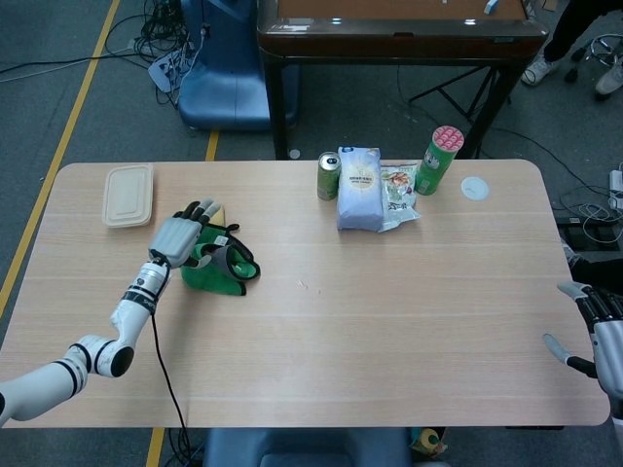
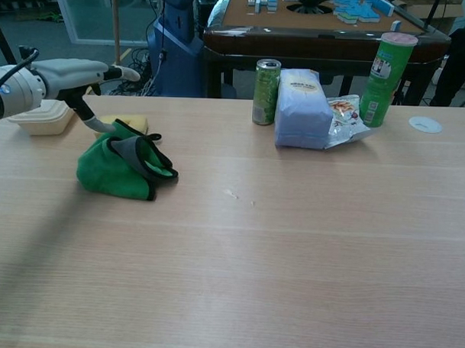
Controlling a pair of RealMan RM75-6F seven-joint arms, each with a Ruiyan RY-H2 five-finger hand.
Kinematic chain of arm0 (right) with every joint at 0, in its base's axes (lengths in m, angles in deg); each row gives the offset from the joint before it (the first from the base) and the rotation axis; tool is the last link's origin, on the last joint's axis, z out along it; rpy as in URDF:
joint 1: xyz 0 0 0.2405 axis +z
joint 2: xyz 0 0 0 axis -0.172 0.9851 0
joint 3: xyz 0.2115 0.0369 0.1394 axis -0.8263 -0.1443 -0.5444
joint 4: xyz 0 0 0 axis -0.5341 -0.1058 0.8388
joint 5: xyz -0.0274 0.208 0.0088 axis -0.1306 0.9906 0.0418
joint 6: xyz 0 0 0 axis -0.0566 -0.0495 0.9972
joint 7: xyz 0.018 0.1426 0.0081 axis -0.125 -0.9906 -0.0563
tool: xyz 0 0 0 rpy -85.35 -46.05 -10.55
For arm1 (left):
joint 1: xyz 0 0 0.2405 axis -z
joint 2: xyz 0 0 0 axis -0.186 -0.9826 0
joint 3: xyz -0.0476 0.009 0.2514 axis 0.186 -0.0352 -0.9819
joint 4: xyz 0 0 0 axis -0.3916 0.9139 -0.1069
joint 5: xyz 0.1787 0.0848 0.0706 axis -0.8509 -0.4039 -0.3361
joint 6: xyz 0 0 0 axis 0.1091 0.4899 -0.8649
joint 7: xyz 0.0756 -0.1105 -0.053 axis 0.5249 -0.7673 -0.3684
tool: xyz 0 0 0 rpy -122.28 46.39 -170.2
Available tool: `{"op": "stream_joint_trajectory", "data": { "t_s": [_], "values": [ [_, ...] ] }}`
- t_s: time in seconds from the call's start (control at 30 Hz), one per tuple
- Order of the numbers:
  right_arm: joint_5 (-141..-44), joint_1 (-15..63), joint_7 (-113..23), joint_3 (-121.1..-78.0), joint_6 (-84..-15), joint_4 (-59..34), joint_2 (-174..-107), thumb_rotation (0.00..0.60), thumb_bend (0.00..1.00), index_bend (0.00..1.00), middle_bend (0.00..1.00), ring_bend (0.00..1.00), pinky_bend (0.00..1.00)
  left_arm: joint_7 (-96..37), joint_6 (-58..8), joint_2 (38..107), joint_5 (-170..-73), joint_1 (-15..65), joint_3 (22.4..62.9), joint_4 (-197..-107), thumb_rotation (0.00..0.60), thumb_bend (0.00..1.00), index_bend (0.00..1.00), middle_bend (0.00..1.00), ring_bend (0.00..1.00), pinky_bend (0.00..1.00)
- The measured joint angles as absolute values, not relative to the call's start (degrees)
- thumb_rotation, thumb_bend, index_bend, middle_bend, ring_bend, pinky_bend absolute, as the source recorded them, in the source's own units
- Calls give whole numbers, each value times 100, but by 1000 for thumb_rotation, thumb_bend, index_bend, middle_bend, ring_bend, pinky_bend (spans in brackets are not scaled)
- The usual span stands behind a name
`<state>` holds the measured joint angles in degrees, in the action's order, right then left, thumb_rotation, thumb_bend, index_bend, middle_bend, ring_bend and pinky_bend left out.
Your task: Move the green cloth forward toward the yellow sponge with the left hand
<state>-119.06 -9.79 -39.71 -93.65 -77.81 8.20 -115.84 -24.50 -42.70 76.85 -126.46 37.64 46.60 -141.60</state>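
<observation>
The green cloth (image 1: pixel 220 269) (image 2: pixel 122 169) lies crumpled on the table with a grey, black-edged fold on top. Just behind it the yellow sponge (image 2: pixel 133 123) peeks out; in the head view my left hand mostly hides it. My left hand (image 1: pixel 179 236) (image 2: pixel 77 75) hovers above the cloth's left part with its fingers spread and nothing in them. My right hand (image 1: pixel 596 321) shows only in the head view, at the table's right edge, with fingers apart and holding nothing.
A beige lidded food box (image 1: pixel 128 194) (image 2: pixel 42 119) sits at the far left. At the back stand a green can (image 1: pixel 329 176), a white bag (image 1: pixel 359 189), a snack packet (image 1: pixel 398 190) and a green tube (image 1: pixel 440 160); a white lid (image 1: pixel 474 188) lies further right.
</observation>
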Motion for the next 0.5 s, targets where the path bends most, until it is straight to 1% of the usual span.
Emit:
{"op": "stream_joint_trajectory", "data": {
  "t_s": [0.13, 0.23, 0.3, 0.5],
  "values": [
    [-11896, -956, -3978, -9360, -7717, 810, -11579, 600, 261, 237, 283, 239, 311, -2437, -3902, 7466, -12702, 3545, 4636, -14639, 600, 224, 0, 0, 6, 184],
    [-11879, -918, -3978, -9347, -7606, 820, -11545, 600, 261, 237, 284, 239, 311, -2403, -3582, 7285, -12766, 3313, 4571, -15018, 600, 224, 10, 0, 43, 213],
    [-11875, -881, -3976, -9339, -7527, 830, -11515, 600, 261, 240, 290, 239, 311, -2344, -3351, 7146, -12814, 3128, 4491, -15280, 600, 224, 27, 0, 61, 233],
    [-11953, -779, -4105, -9302, -7372, 775, -11465, 600, 261, 271, 300, 239, 311, -2139, -2663, 6692, -12923, 2521, 4236, -16009, 600, 224, 73, 15, 83, 243]
  ]
}}
